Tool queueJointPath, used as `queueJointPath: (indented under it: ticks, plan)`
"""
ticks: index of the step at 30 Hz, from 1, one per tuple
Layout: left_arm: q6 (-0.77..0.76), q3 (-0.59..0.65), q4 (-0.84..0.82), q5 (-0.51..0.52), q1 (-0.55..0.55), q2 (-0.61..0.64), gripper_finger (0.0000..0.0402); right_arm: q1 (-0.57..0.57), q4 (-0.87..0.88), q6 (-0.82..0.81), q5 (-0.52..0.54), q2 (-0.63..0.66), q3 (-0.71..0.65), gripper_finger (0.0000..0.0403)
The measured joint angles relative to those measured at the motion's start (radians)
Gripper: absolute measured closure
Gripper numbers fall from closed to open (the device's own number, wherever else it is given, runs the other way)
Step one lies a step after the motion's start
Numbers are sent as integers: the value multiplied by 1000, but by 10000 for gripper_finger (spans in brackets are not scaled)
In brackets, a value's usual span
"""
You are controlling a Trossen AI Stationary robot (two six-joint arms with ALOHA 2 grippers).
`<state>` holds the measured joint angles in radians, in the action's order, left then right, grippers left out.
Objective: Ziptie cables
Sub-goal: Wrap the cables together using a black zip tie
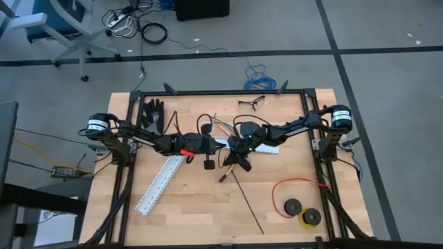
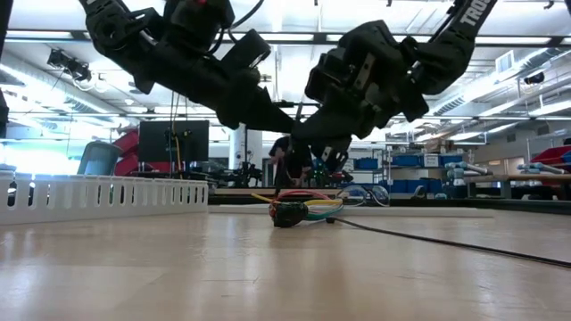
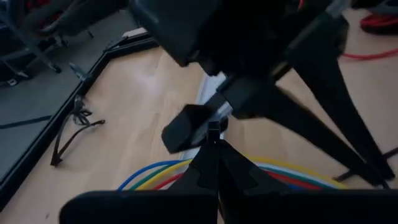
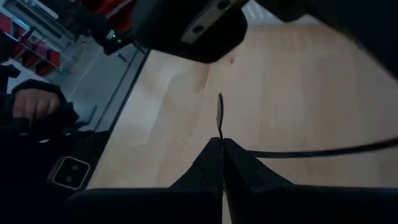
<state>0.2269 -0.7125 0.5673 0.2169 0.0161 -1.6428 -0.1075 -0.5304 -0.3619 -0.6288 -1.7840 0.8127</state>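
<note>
Seen from above, the wooden table [image 1: 277, 214] carries both arms, which meet near its middle. Left gripper [image 1: 208, 144] and right gripper [image 1: 239, 153] sit close together over the cables [image 1: 220, 127], whose coloured wires fan out toward the far edge just behind the two wrists. A white slotted channel [image 1: 160, 184] lies diagonally on the left half; a red wire loop [image 1: 299, 185] with black spools [image 1: 302, 209] lies at the near right corner; a black glove [image 1: 153, 113] and a pair of glasses [image 1: 252, 102] lie near the far edge. A long thin black strand [image 1: 246, 200] runs from the grippers toward the near edge.

At table height, both arms hang above the cables [image 2: 299, 209], which rest on the table as a small bundle with a dark plug at one end. The slotted channel [image 2: 107, 194] stands at left.

From the left wrist, the left gripper [image 3: 214, 168] has its fingers pressed together; blue, green, yellow and red wires of the cables [image 3: 158, 174] curve just beyond its tips, and the right arm fills the space ahead.

From the right wrist, the right gripper [image 4: 221, 149] has its fingers pressed together, pinching a thin dark strip [image 4: 219, 115] that stands up from the tips.
</note>
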Motion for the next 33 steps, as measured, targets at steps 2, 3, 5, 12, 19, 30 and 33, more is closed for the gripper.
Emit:
queueJointPath:
  ticks: [2,3,5,12,19,30,33]
  plan:
    - [53,0,-12,-2,5,0,401,-1,0,-2,-3,0,1,403]
    - [88,0,-22,-3,9,0,401,-2,0,-5,-4,0,1,403]
    - [152,1,-22,-6,20,0,401,-2,1,-20,-10,0,1,403]
    - [219,1,10,-6,40,0,401,-18,6,-48,-22,0,1,403]
    - [265,0,53,-6,46,0,401,-19,13,-55,-23,0,1,403]
    - [388,0,60,34,82,0,401,-36,23,-71,-22,0,1,403]
    - [401,0,60,52,90,0,401,-42,22,-82,-23,0,1,403]
